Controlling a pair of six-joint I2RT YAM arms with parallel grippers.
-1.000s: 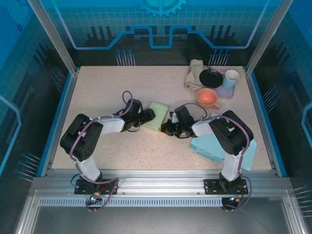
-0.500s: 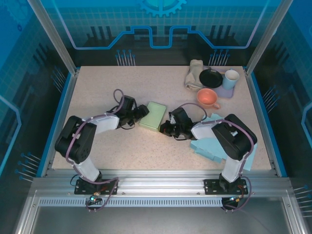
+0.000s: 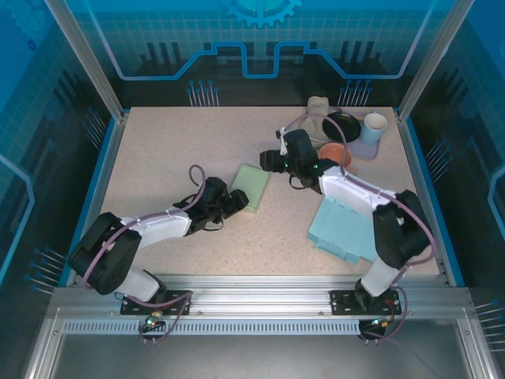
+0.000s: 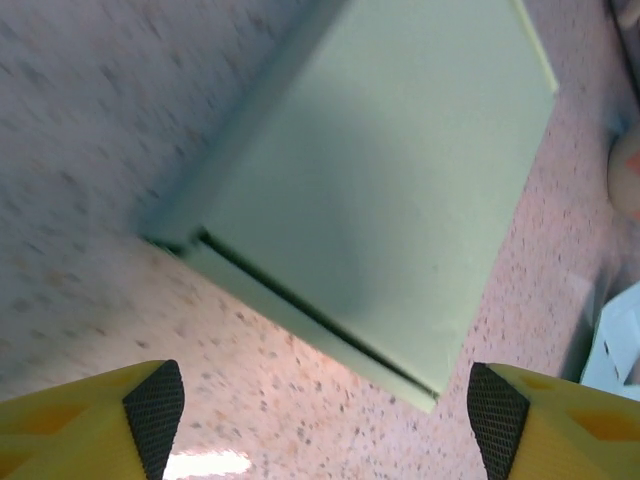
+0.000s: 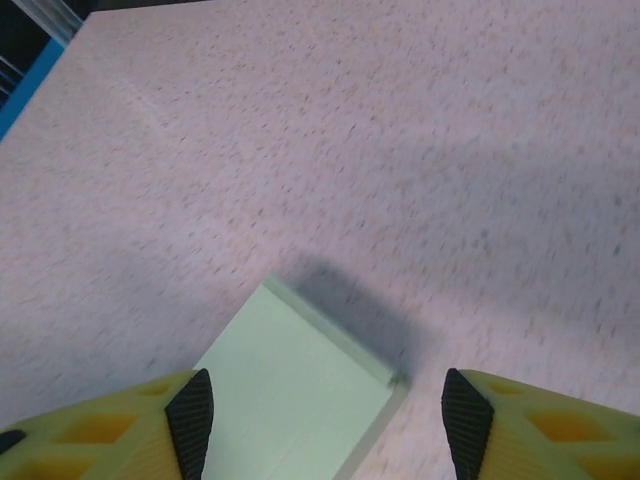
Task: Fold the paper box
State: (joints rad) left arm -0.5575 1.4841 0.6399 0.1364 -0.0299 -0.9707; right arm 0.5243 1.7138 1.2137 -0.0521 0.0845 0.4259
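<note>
Since a second ago the right claw (image 3: 272, 160) has opened and swung off toward the far side, and the left claw (image 3: 237, 199) has drawn back nearer; both stand wide open, holding nothing. The green paper box (image 3: 250, 188) lies flat mid-counter (image 3: 158, 142), just beyond the left claw's pads (image 4: 155, 405). It looks light, thin-walled and easy to crush or push along, so a gentle pinch across one side edge, steadied from the other side, seems wisest

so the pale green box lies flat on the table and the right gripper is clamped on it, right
No, the right gripper hovers open, clear of the pale green box, as the right wrist view shows. The box lies flat on the table.
</note>
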